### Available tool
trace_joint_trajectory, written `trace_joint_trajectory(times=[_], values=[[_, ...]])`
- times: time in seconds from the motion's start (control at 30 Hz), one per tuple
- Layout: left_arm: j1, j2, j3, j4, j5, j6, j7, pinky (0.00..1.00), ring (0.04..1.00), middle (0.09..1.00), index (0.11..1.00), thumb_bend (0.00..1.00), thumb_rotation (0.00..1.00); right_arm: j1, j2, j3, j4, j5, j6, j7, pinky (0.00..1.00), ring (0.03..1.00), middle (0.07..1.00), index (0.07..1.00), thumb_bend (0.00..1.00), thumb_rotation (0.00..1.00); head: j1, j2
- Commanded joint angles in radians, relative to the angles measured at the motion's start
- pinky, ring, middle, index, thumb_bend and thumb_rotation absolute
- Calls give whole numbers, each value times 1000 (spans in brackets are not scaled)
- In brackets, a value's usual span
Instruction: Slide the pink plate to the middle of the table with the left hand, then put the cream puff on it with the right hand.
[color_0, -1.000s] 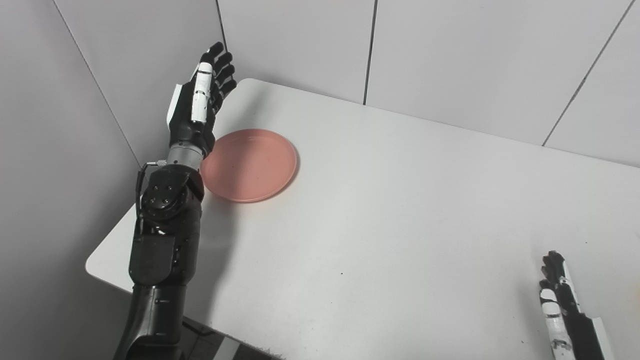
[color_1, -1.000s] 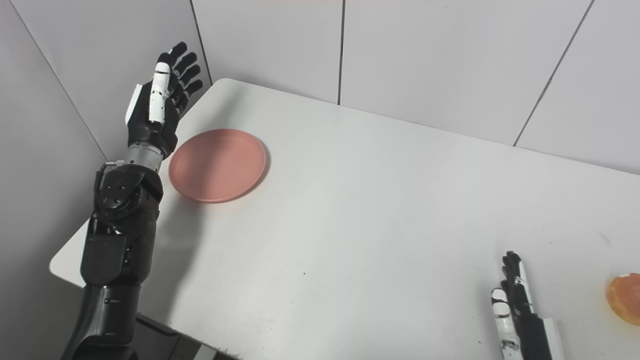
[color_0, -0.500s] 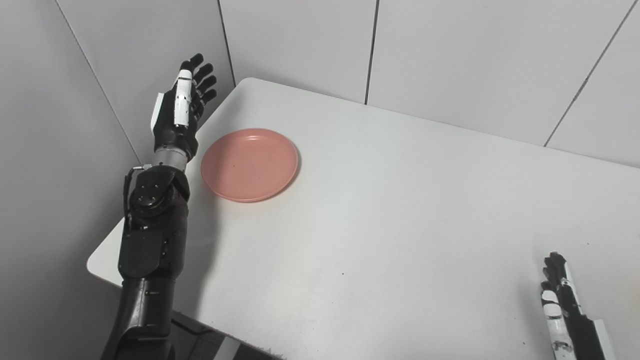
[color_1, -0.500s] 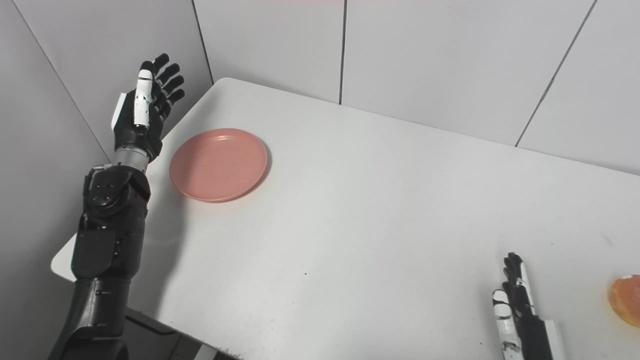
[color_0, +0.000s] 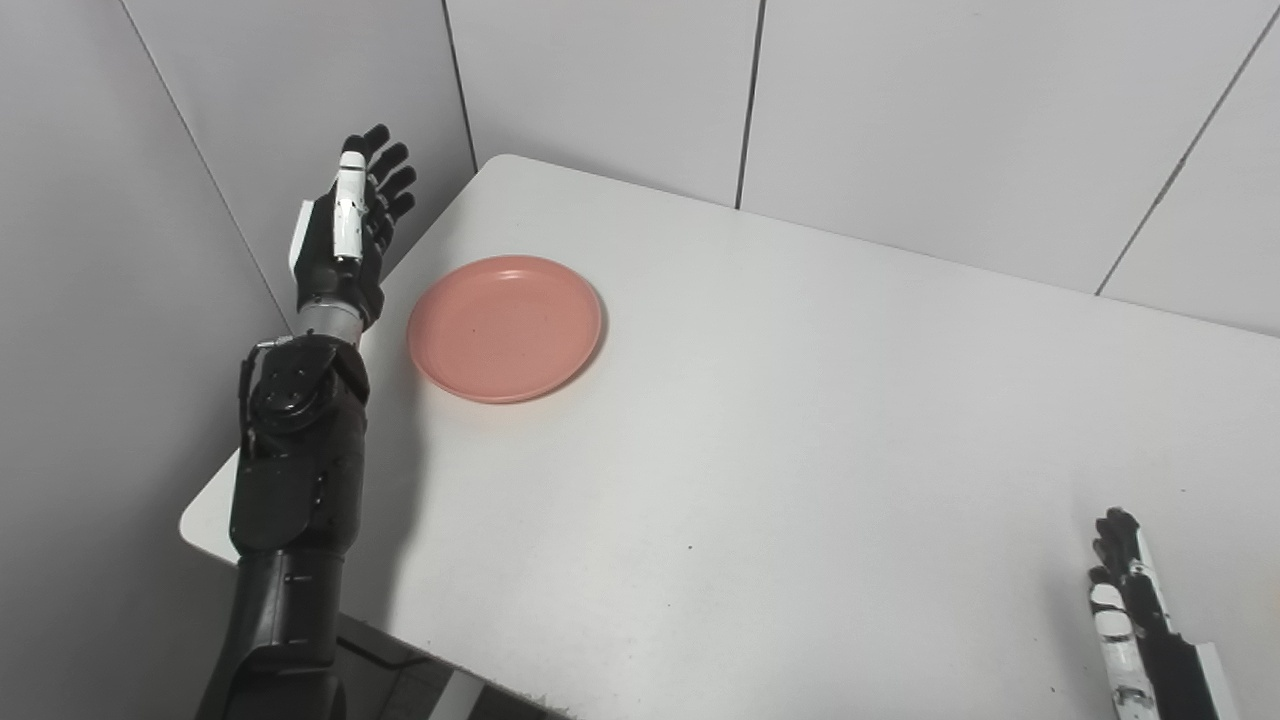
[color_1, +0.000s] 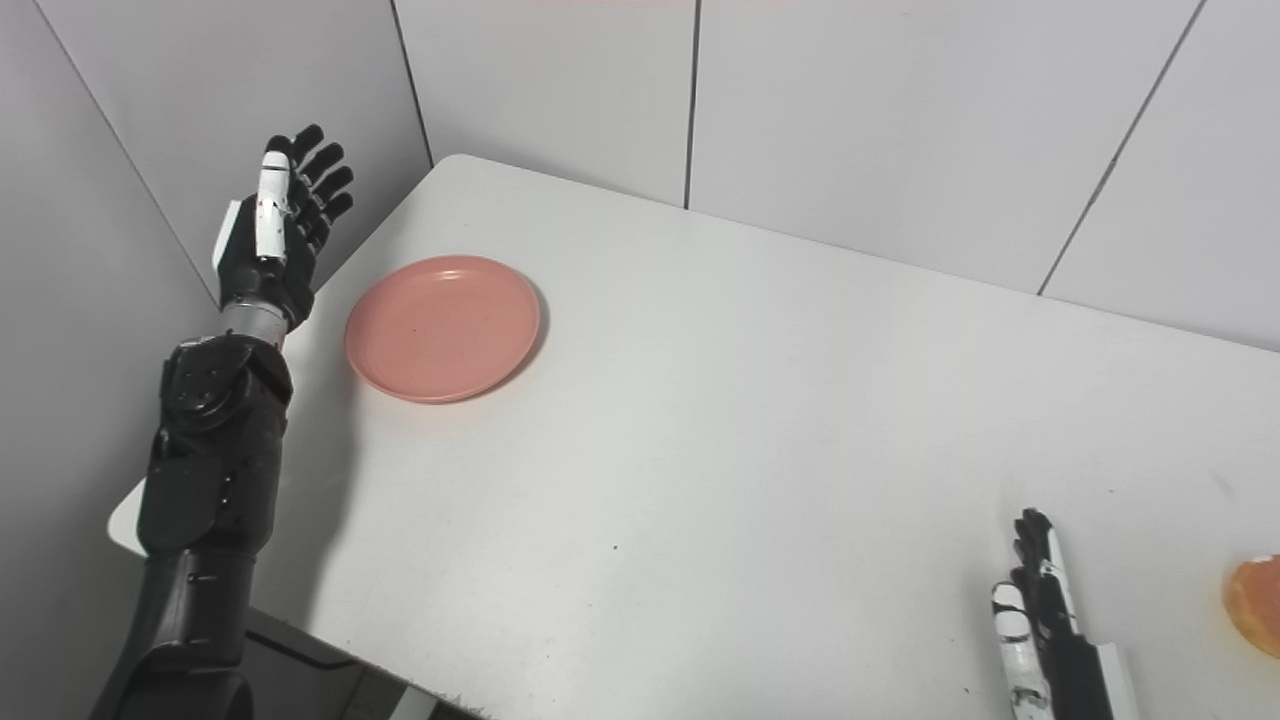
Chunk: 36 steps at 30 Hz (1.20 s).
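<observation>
A round pink plate (color_0: 505, 327) lies empty on the white table (color_0: 800, 420) near its far left corner. My left hand (color_0: 345, 235) is raised just left of the plate, past the table's left edge, fingers spread and holding nothing; it does not touch the plate. My right hand (color_1: 1040, 610) rests at the bottom right with straight fingers, holding nothing. An orange-brown cream puff (color_1: 1256, 603) sits at the right edge of the right eye view, a short way right of that hand; only part of it shows.
Grey panel walls (color_0: 600, 80) close in the table behind and on the left, close to my left hand. The table's rounded near-left corner (color_0: 200, 515) lies beside my left forearm.
My left hand has drawn away leftward from over the plate's left rim to beyond the table's edge. The camera has shifted slightly. Plate and right hand have kept their places.
</observation>
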Motion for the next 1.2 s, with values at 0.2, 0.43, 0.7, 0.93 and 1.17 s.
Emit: trace_joint_trajectory(times=[0.2,0.43,0.7,0.93,1.17], values=[[-30,38,4,41,18,-53,26,919,902,893,892,380,1000,5,-7,-6,-22,4,3,0,1000,1000,1000,1000,0,1000,4,7],[-23,45,10,80,-11,-79,8,916,902,884,887,391,1000,4,-8,-7,-23,4,5,0,1000,1000,1000,1000,0,1000,7,11],[-26,49,8,150,-14,-110,10,937,931,927,886,350,1000,7,-7,-9,-30,13,1,2,1000,1000,1000,1000,0,1000,9,21],[-35,59,6,226,-22,-149,-4,942,934,928,901,349,1000,9,-8,-9,-36,16,10,4,1000,1000,1000,1000,0,1000,10,24],[-36,63,3,279,-26,-165,-7,924,920,915,894,377,1000,7,-12,-11,-26,19,-9,6,1000,1000,1000,1000,0,1000,12,27]])
